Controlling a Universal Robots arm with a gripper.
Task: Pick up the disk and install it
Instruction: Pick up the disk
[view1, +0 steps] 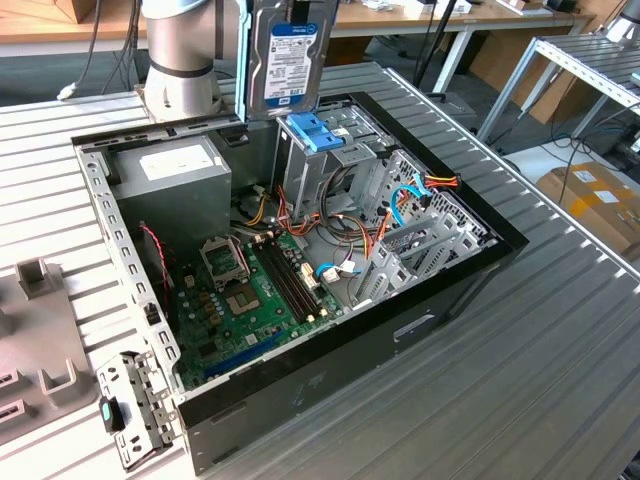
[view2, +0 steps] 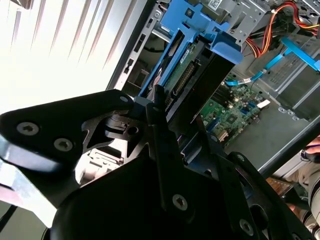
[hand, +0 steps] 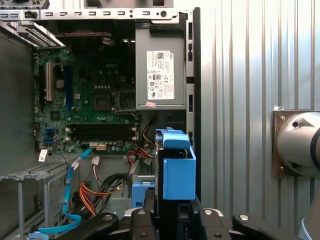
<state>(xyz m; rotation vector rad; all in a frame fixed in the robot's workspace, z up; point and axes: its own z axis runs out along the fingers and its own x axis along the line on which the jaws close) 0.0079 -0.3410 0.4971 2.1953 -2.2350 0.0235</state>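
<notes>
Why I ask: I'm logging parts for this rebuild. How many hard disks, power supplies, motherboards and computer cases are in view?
hard disk: 1
power supply: 1
motherboard: 1
computer case: 1
Total: 4
</notes>
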